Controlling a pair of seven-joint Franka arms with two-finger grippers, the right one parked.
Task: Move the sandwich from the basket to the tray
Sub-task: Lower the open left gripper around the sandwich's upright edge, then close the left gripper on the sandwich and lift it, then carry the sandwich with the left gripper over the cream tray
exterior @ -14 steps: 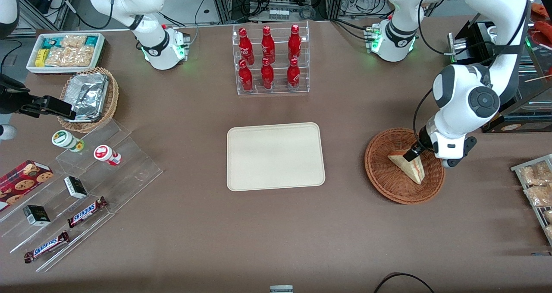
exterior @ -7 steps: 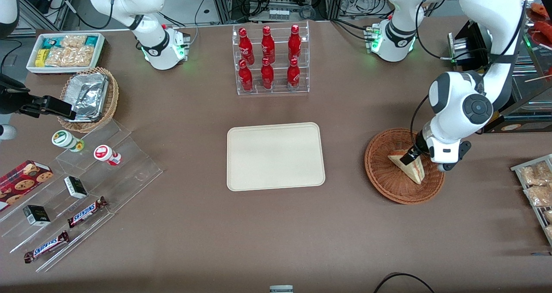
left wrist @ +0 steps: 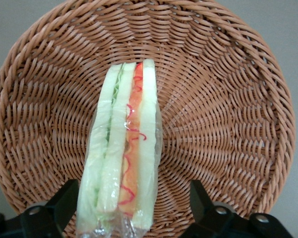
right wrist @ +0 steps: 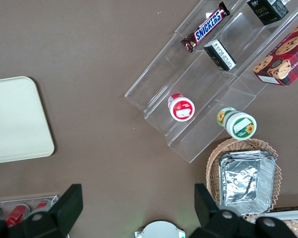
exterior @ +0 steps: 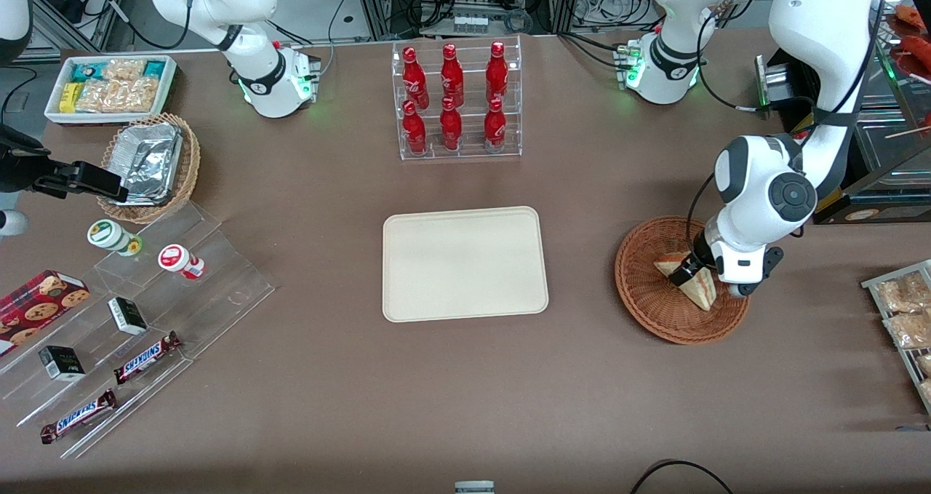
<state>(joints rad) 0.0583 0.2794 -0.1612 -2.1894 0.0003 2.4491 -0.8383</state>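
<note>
Round shallow reddish-brown wicker basket (exterior: 658, 312) on brown table (exterior: 364, 392), toward working arm's end. Small triangular sandwich (left wrist: 123, 153) of pale bread in clear wrap stands on edge inside basket, red, orange and green layers showing. Left arm's black two-finger gripper (exterior: 686, 266) low over sandwich, inside basket. Fingers (left wrist: 64, 203) spread apart, one on each flat side of sandwich, not pressing on it. Flat rectangular cream-beige tray (exterior: 465, 263) at table middle, well apart from basket. Clear acrylic rack with red bottles (exterior: 456, 100) farther from camera than tray.
</note>
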